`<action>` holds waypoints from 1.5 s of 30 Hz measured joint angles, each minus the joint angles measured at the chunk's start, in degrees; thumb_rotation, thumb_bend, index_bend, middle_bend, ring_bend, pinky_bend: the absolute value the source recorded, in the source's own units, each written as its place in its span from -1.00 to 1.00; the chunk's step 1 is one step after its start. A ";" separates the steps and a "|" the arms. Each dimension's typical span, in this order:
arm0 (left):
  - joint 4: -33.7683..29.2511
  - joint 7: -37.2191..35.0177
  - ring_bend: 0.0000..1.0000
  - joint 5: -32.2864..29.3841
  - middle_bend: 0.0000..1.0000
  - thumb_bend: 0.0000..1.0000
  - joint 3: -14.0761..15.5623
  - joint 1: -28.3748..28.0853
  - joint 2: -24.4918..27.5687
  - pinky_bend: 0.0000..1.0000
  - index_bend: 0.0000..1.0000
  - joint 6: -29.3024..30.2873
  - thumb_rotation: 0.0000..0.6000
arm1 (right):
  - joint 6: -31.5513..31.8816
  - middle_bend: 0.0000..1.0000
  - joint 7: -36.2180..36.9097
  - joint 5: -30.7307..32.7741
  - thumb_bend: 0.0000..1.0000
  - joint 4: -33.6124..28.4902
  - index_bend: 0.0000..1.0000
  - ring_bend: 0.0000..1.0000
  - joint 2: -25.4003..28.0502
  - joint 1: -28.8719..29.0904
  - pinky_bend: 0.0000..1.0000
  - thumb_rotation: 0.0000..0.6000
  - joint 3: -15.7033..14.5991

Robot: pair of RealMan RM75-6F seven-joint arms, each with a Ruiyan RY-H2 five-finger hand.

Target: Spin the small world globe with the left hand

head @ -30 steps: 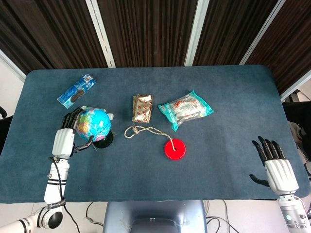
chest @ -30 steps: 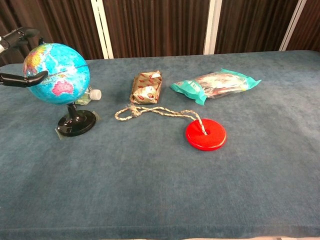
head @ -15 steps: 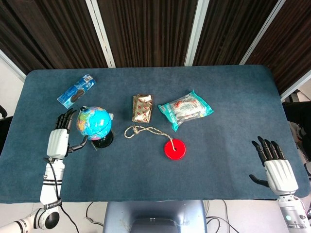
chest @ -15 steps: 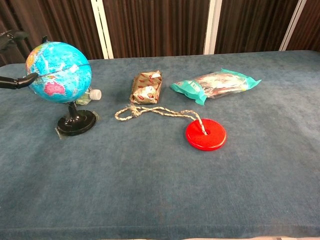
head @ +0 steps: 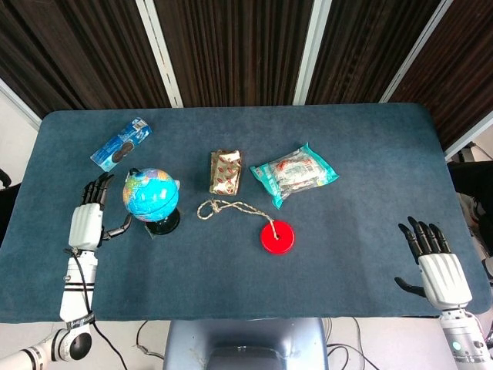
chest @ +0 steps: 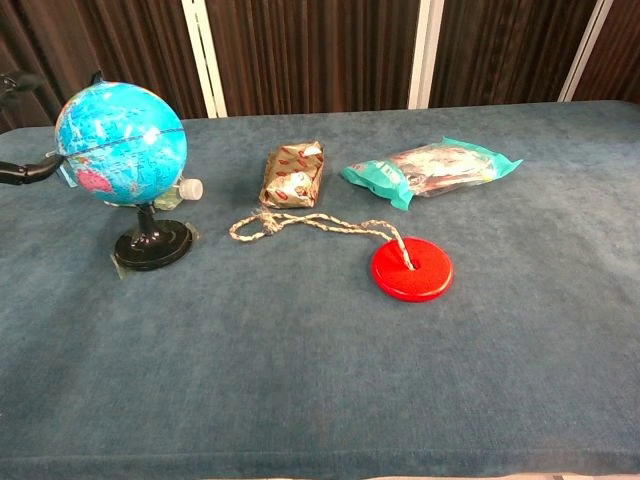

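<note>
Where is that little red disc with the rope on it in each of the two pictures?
Head view: the red disc lies near the middle of the table, toward the front edge, right of the globe.
Chest view: the red disc sits right of centre, in front of the teal snack bag.
Shared landmark: the rope runs from the disc toward the gold packet in both.

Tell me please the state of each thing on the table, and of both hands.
globe: upright on its black stand, not held.
left hand: beside the globe, fingers apart, holding nothing.
right hand: near the table's right edge, fingers spread, holding nothing.
red disc: lying flat, a rope attached to it.
teal snack bag: lying flat, sealed.
gold packet: lying flat.
blue cookie pack: lying flat.
</note>
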 measured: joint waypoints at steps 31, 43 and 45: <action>-7.11 -17.44 -1.00 10.45 -1.00 -0.36 3.07 5.69 7.95 -0.92 -1.00 7.38 0.76 | 0.37 -1.00 0.78 -0.82 -0.70 -0.12 -1.00 -1.00 0.28 -0.13 -1.00 1.00 -0.29; -4.34 -5.66 -1.00 10.51 -1.00 -0.38 1.78 1.22 0.48 -0.97 -1.00 6.63 0.52 | 0.48 -1.00 1.80 -0.76 -0.70 0.10 -1.00 -1.00 0.71 -0.11 -1.00 1.00 -0.16; -4.40 -2.93 -1.00 10.49 -1.00 -0.38 1.62 0.75 -0.90 -0.97 -1.00 7.06 0.50 | 0.52 -1.00 1.94 -0.72 -0.70 0.12 -1.00 -1.00 0.79 -0.14 -1.00 1.00 -0.15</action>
